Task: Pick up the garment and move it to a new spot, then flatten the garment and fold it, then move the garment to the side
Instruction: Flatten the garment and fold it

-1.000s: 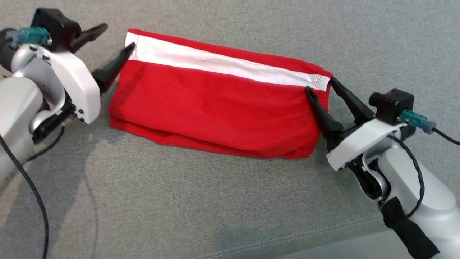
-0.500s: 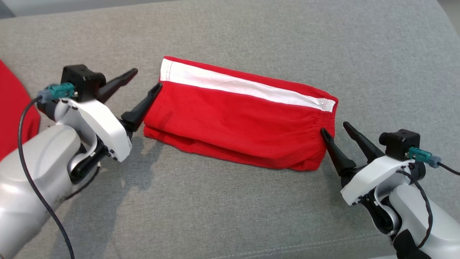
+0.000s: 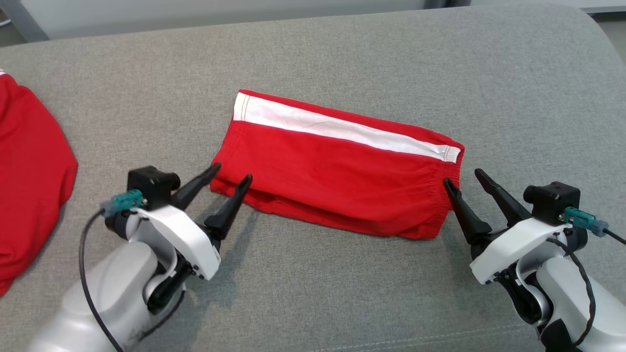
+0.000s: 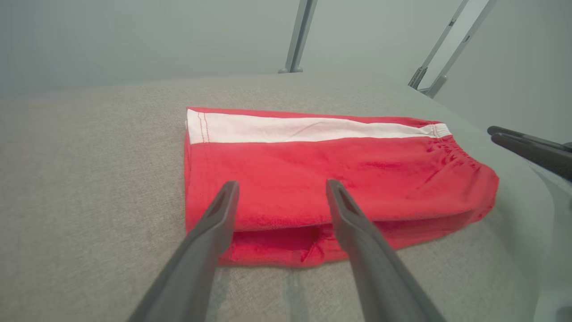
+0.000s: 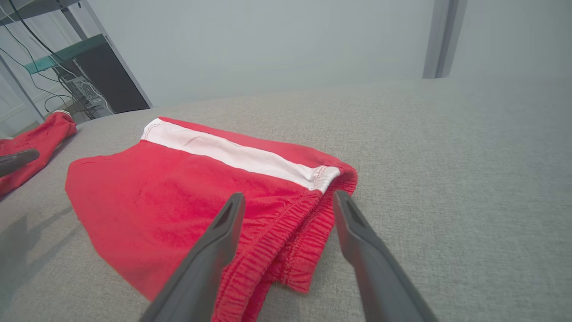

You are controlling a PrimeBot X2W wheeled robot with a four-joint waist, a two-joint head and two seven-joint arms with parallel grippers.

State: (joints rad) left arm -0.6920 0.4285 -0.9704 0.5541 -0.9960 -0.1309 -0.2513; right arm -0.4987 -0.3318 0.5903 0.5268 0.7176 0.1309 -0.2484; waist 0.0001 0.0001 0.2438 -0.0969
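Grey woven-fabric surface (image 3: 342, 58): this carries the work. No part of it is obstructed at 12 o'clock or 6 o'clock of the garment.

Red folded shorts with a white side stripe and a gathered elastic waistband (image 3: 337, 181): the garment lies flat at the centre of the head view. Its long axis runs from 10 o'clock to 4 o'clock. The stripe follows the far edge, and stacked layers show along the near edge. A second red cloth (image 3: 29, 171) lies well apart at 9 o'clock.

Step in hand, as judged: flattening and folding appear complete. The transfer to the side remains.

Pale left forearm (image 3: 112, 288): it enters from 7 o'clock and angles toward 1 o'clock.

Pale right forearm (image 3: 567, 288): it enters from 5 o'clock and angles toward 11 o'clock.

Left gripper (image 3: 233, 172): fully spread, holding nothing. Its fingers bracket the near corner of the hem end. Contact with the cloth cannot be confirmed.

Right gripper (image 3: 462, 176): fully spread, holding nothing. One finger is at the waistband edge. The other is over bare surface just beside it.

Next move, as judged:
1. Advance each gripper so that every layer enters the jaws.
2. Close both grippers together.
3. Lift level and carry sideways, keeping the ends taut.

Caution: a partial grip is likely to let the lower layers drop open.
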